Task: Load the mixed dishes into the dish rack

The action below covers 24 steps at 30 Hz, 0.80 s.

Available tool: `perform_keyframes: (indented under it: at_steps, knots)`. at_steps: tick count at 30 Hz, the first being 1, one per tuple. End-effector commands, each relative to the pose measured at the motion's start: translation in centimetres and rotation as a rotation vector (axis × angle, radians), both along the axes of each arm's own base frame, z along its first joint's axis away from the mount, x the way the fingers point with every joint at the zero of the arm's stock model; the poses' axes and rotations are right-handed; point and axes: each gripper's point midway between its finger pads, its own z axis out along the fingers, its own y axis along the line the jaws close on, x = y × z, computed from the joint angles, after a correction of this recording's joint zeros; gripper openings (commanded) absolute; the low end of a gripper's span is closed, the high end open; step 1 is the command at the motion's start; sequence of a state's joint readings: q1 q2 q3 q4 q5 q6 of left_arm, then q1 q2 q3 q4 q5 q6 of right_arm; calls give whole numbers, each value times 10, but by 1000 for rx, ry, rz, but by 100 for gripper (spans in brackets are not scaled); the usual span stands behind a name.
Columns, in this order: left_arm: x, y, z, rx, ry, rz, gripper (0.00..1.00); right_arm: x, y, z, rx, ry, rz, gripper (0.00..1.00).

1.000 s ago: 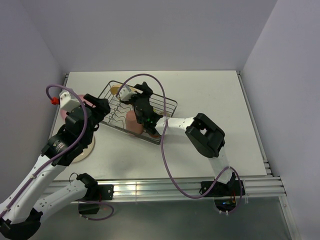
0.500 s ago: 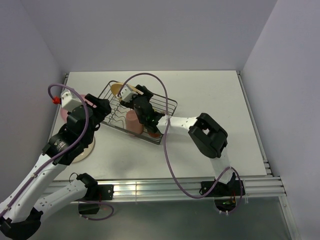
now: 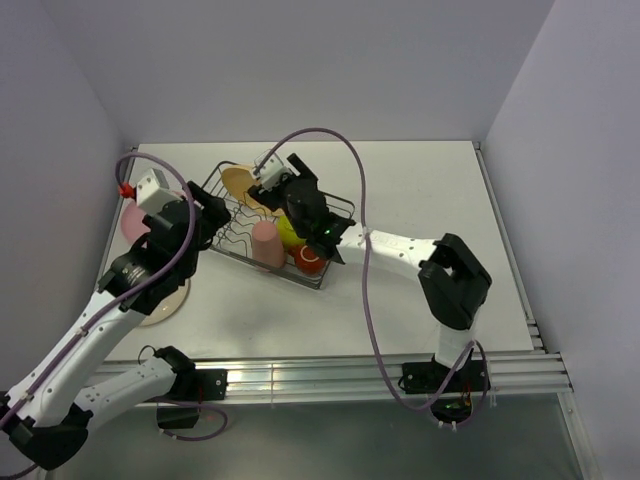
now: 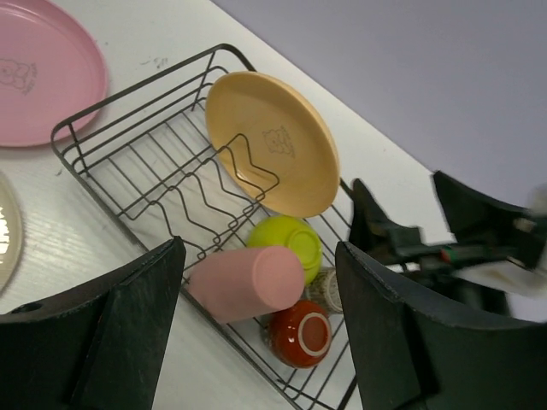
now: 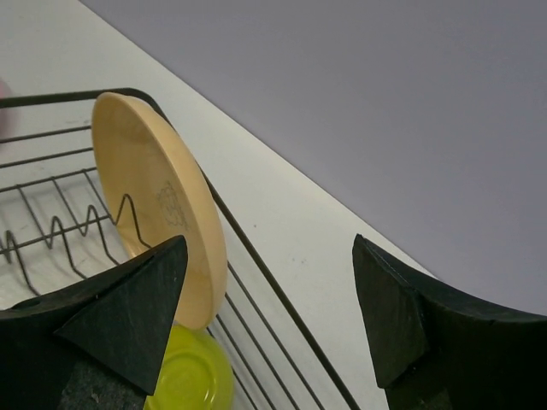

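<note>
Dish rack (image 4: 171,184): far-left corner; tan-orange plate (image 4: 273,145) stood in dividers.
Left gripper (image 4: 256,248): spread wide, nothing held.
Right gripper (image 5: 269,243): spread wide, nothing held, beside plate.
Left edge: pink plate (image 4: 43,73).

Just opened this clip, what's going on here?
Two robot arms are loading dishes into a wire dish rack. The tan-orange plate stands in its dividers. The lime-green bowl, the salmon-pink tumbler upside down, the red mug and a small grey-beige cup are clustered inside near it. The left pincer and right pincer are both open and empty, close to the rack. The pink plate and pale cream plate lie on the table outside it, not yet loaded.
</note>
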<state>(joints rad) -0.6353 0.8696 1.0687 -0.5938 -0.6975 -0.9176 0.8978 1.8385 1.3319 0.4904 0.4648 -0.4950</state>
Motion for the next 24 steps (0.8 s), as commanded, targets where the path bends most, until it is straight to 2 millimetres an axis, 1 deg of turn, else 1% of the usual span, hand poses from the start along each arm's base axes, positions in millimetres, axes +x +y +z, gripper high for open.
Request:
perform_keyframes:
  at_steps: [1,2,3,4,5,6,7,8,9,10,11,12,13,14,15,16,17,18,19,20,21,22,23,24]
  knots:
    - [9,10,19,43,4,46,78,-16,-9,38,115,19,62,85]
    - [11,18,18,61,26,70,77,-19,-12,41,145,31,63,85]
    - [18,19,12,87,52,77,78,-26,-20,49,163,34,65,85]
    - [22,19,17,80,51,74,78,-31,-23,52,191,48,70,85]
    - [32,30,10,94,89,109,78,-34,-28,55,203,51,64,85]
    - [37,35,7,93,110,123,77,-43,-38,61,219,54,62,85]
    - [42,36,11,74,119,108,77,-47,-44,65,254,62,45,85]
    - [54,55,1,70,159,162,76,-51,-51,67,268,67,36,85]
    - [60,65,3,53,170,183,75,-59,-62,71,281,68,27,85]
    - [65,85,0,24,188,220,75,-62,-70,72,304,77,5,85]
    - [73,93,-6,10,211,242,75,-70,-80,74,314,86,-2,85]
    - [77,104,-4,-8,209,271,75,-74,-84,73,318,94,-5,85]
    - [80,127,-7,-24,219,334,76,-79,-88,74,335,104,-7,86]
    - [88,132,-18,-38,256,346,75,-85,-97,77,352,113,-18,86]
    - [92,147,-18,-46,261,393,76,-89,-99,78,370,128,-15,86]
    - [89,165,-26,-45,301,454,76,-94,-99,80,417,156,-2,86]
    - [95,180,-45,-25,360,522,76,-105,-96,82,431,185,52,86]
    - [91,191,-54,-11,414,570,75,-113,-93,83,460,207,81,86]
    - [91,210,-78,-6,497,635,75,-121,-91,86,491,224,109,86]
    - [88,220,-87,-8,528,679,75,-133,-88,89,510,236,160,86]
    - [87,226,-100,-17,574,687,74,-138,-87,90,519,246,187,86]
    - [86,239,-112,-40,603,706,71,-146,-82,91,523,256,218,86]
    - [89,242,-132,-47,656,682,68,-152,-82,94,524,256,233,86]
    - [90,240,-145,-71,686,661,65,-156,-81,96,521,257,246,86]
